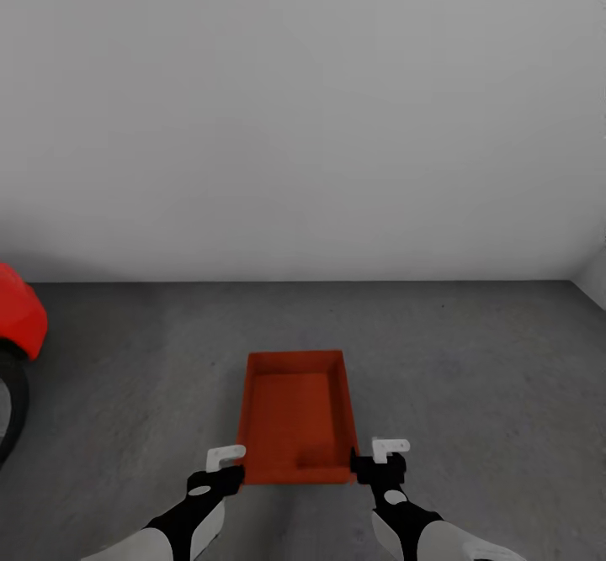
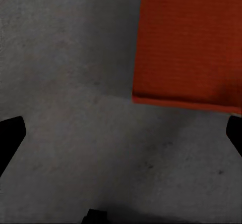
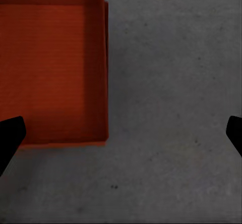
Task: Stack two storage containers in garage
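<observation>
A red-orange storage container (image 1: 299, 416) sits flat on the dark grey concrete floor (image 1: 471, 376) of the garage, open top up, its long sides running away from the robot. Whether a second container is nested in it cannot be told.

The left gripper (image 1: 225, 458) hangs just beside the container's near left corner, and the right gripper (image 1: 389, 447) just beside its near right corner, so the container's near end lies between the two arms. In the left wrist view (image 2: 121, 133) the jaws are spread wide over bare concrete, with the container's corner (image 2: 189, 42) between their lines but holding nothing. In the right wrist view (image 3: 121, 133) the jaws are likewise spread, one dark fingertip (image 3: 10, 135) overlapping the container's near wall (image 3: 53, 67), the other over the floor.

Open floor surrounds the container on all sides, reaching to the plain white wall (image 1: 303, 107) at the far edge. At far left, part of a red car (image 1: 18, 313) and its dark tyre (image 1: 10, 410) stand well apart from the container.

No writing or labels can be read anywhere.
</observation>
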Motion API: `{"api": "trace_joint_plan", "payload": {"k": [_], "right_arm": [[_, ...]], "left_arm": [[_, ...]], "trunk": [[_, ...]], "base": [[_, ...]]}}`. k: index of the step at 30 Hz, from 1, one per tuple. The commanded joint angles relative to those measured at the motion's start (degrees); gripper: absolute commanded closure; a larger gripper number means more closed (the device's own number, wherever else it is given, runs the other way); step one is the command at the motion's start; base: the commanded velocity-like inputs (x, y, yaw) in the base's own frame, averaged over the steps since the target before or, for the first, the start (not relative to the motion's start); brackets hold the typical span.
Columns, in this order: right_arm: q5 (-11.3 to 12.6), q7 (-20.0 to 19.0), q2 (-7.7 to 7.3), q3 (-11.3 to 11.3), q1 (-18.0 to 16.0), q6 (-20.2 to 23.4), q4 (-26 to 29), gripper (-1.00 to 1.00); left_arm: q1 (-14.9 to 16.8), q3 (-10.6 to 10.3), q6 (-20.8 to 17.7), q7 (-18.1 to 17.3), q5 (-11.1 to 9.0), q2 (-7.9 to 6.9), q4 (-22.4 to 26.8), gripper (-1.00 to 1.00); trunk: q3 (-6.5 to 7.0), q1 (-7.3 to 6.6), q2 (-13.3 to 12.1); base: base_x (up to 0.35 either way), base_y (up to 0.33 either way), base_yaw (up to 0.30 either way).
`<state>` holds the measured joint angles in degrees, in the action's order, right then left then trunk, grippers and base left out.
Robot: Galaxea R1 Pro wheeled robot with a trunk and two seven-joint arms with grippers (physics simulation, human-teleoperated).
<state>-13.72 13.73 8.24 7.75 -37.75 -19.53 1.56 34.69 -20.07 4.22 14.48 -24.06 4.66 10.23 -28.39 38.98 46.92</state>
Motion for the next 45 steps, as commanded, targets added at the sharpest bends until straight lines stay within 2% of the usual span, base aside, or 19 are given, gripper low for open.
{"api": "trace_joint_plan", "payload": {"k": [1,45], "right_arm": [[-0.6,0.2,0.02,0.5,0.0,-0.2,-0.1,-1.00],[-0.6,0.2,0.02,0.5,0.0,-0.2,-0.1,-1.00]], "left_arm": [[0.0,-0.5,0.2,0.3,-0.6,-0.01,-0.1,-1.00],[0.1,-0.5,0.2,0.3,-0.6,-0.01,0.0,-1.00]], "trunk": [[-0.06,-0.03,0.0],[-0.06,-0.03,0.0]], "base": [[-0.336,0.000,0.000],[-0.345,0.000,0.000]]}}
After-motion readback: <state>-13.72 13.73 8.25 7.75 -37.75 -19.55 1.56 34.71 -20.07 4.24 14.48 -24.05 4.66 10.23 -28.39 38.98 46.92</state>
